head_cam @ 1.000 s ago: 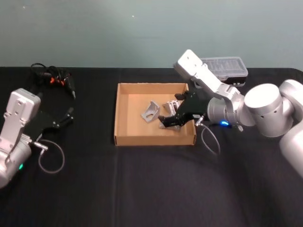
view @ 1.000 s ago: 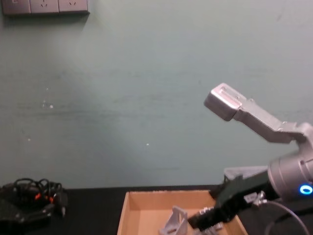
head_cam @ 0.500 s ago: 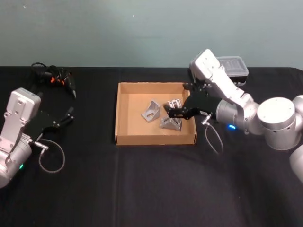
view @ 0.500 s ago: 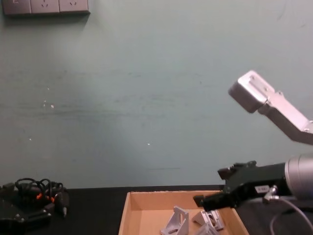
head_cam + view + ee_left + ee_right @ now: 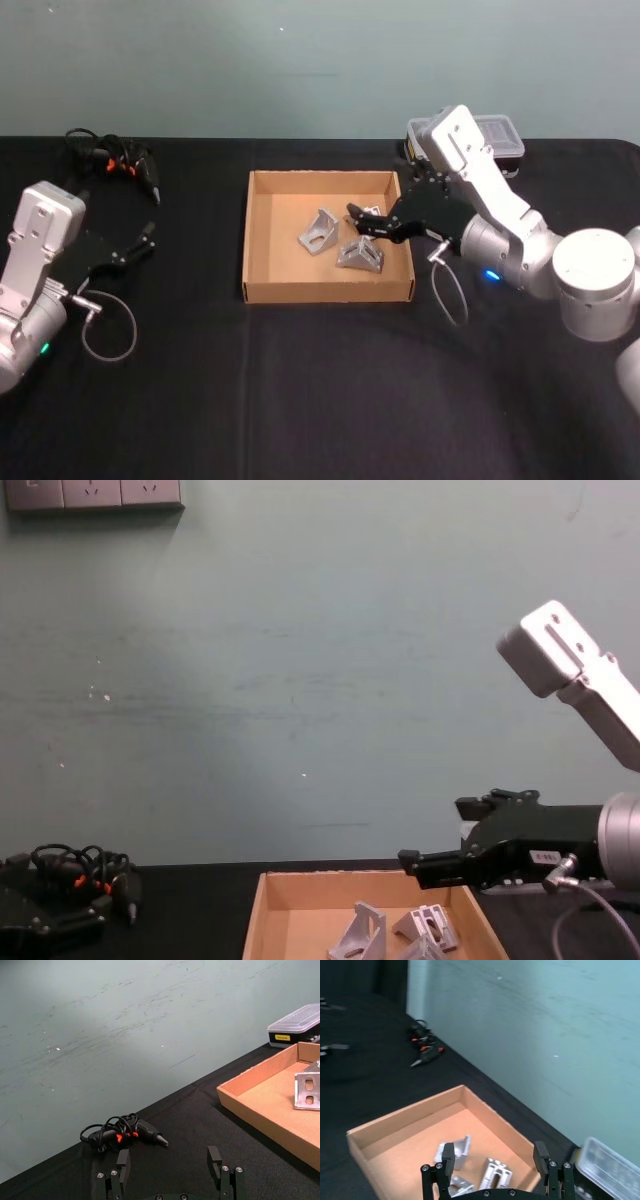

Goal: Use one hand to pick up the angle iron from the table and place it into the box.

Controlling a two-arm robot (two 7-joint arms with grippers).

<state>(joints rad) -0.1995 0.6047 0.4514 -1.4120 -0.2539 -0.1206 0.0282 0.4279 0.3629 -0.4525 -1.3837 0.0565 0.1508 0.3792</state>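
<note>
Silver angle irons (image 5: 358,255) lie in the box (image 5: 262,293) below spread fingers (image 5: 362,212).

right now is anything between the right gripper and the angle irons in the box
Nothing visible. The right gripper hovers open over the box, just above the angle irons lying on its floor, with only air between. The left gripper is parked on the table's left side.
</note>
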